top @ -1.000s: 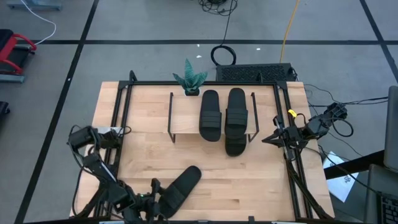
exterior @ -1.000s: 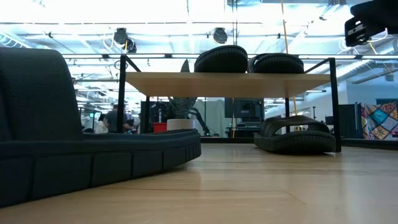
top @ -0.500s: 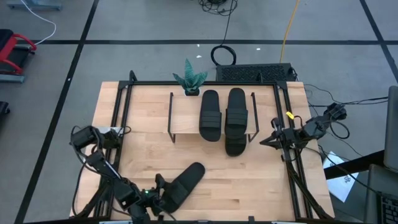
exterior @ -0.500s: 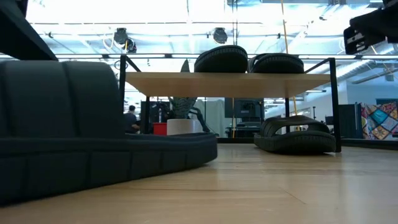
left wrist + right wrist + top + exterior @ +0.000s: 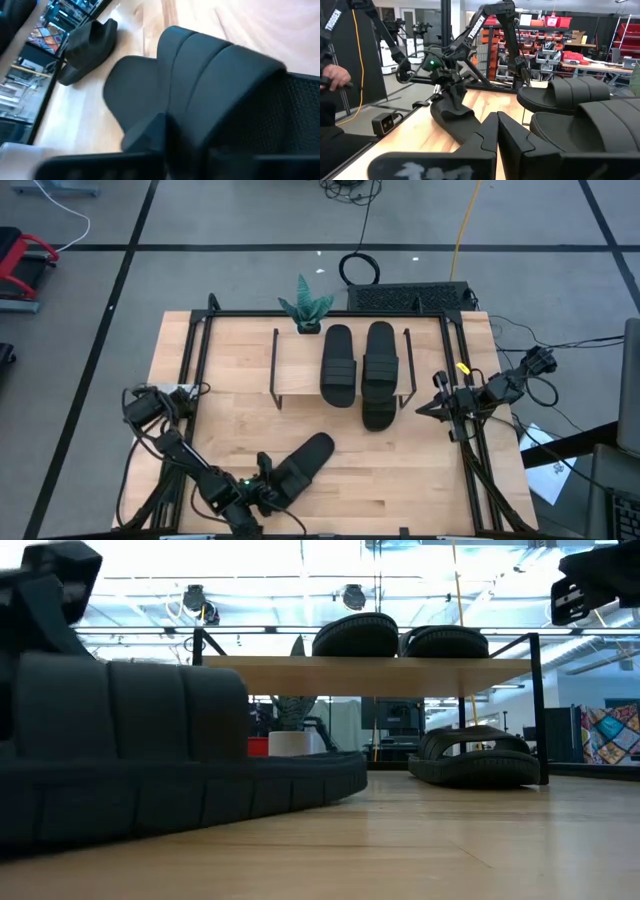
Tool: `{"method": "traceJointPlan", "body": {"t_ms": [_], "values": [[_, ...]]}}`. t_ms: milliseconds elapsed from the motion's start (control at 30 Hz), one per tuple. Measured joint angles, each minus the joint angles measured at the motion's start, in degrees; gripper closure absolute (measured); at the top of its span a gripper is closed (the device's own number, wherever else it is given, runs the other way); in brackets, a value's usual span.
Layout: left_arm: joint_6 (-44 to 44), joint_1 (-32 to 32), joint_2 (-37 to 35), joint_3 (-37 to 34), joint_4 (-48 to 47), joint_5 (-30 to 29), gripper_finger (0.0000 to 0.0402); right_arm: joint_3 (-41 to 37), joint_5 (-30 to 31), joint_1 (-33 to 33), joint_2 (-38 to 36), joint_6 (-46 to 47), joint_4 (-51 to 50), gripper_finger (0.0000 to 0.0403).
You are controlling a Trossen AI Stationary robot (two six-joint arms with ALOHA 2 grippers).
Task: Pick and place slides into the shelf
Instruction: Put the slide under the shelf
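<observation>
Step in hand: fourth slide (image 5: 298, 465) gripped at its strap by left gripper (image 5: 262, 492), near table's front edge. 3 slides at shelf (image 5: 300, 365). Right gripper (image 5: 428, 406) idle, fingers together, empty. Next: lift and carry to shelf.

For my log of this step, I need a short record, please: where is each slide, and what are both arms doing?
shelf top: two slides, side by side
under shelf: one slide, on the table
fourth slide: on the table in front of the shelf
left gripper: jaws shut on the fourth slide
right gripper: waits beside the shelf's right end, jaws shut
</observation>
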Motion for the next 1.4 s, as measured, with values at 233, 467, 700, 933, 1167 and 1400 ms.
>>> {"method": "traceJointPlan", "body": {"t_ms": [233, 467, 700, 933, 1167, 1400], "values": [[4.2, -0.6, -2.7, 7.0, -7.5, 0.9, 0.0376, 0.0, 0.0, 0.0, 0.0, -1.4, 0.2, 0.0403], [-5.3, 2.8, -2.7, 16.6, -24.7, -4.7, 0.0394, 0.0, 0.0, 0.0, 0.0, -1.5, 3.2, 0.0403], [-18.3, 10.5, -2.8, 20.9, -31.9, -0.5, 0.0391, 0.0, 0.0, 0.0, 0.0, -2.1, 3.3, 0.0403], [-22.7, 18.3, -2.7, 20.9, -31.3, 1.0, 0.0387, 0.0, 0.0, 0.0, 0.0, -1.5, 4.8, 0.0403], [-27.9, 22.4, -2.0, 20.9, -30.8, 0.6, 0.0387, 0.0, 0.0, 0.0, 0.0, -1.5, 6.3, 0.0403], [-25.9, 24.3, 3.7, 20.9, -29.8, -2.9, 0.0387, 0.0, 0.0, 0.0, 0.0, -1.5, 6.4, 0.0403]]}}
